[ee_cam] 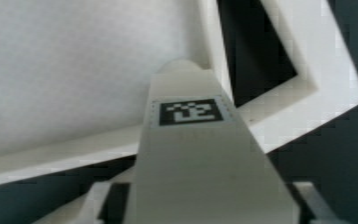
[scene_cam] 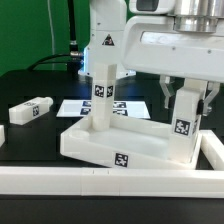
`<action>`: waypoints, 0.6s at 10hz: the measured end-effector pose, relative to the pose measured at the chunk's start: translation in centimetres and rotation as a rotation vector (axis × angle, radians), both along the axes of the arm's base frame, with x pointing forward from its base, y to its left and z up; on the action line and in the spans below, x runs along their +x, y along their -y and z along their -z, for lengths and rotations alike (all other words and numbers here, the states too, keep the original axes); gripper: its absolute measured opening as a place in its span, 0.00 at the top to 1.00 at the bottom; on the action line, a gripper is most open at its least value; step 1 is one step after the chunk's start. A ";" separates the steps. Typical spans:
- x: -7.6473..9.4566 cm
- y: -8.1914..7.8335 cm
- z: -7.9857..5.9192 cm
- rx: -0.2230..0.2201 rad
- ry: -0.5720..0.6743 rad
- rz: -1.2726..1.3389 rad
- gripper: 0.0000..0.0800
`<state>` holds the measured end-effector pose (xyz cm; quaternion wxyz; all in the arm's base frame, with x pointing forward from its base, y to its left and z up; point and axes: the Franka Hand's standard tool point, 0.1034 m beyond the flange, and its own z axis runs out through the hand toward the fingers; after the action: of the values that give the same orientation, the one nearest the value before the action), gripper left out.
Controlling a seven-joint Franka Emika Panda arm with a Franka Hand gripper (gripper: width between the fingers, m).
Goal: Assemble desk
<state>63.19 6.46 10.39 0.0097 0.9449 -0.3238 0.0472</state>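
The desk slab [scene_cam: 120, 147] lies flat on the black table, rim up. One white leg [scene_cam: 102, 92] stands upright at its far corner on the exterior view's left. My gripper [scene_cam: 186, 100] is shut on a second leg [scene_cam: 182, 125], held upright with its lower end at the slab's corner on the exterior view's right. In the wrist view this leg [ee_cam: 197, 150] runs between my fingers [ee_cam: 114, 198] down toward the slab [ee_cam: 87, 90], its tag facing the camera. A third leg [scene_cam: 30, 110] lies loose on the table at the exterior view's left.
The marker board [scene_cam: 125, 107] lies flat behind the slab. A long white border rail [scene_cam: 110, 182] runs along the front and up the exterior view's right side. A small white piece [scene_cam: 2, 135] shows at the left edge.
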 end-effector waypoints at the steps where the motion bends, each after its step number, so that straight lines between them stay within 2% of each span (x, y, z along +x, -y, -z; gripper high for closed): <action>1: 0.0 0.5 0.0 -0.005 0.002 0.032 0.63; 2: 0.0 0.6 0.0 -0.006 0.002 0.032 0.63; 3: 0.0 0.6 0.0 -0.005 0.002 0.032 0.55; 4: 0.0 0.5 0.0 -0.005 0.002 0.031 0.33; 5: -0.5 0.1 -0.4 0.001 -0.036 0.034 0.23; 6: -0.7 -0.1 -1.0 0.009 -0.024 0.022 0.23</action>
<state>62.49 6.52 11.42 0.0098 0.9419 -0.3341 0.0343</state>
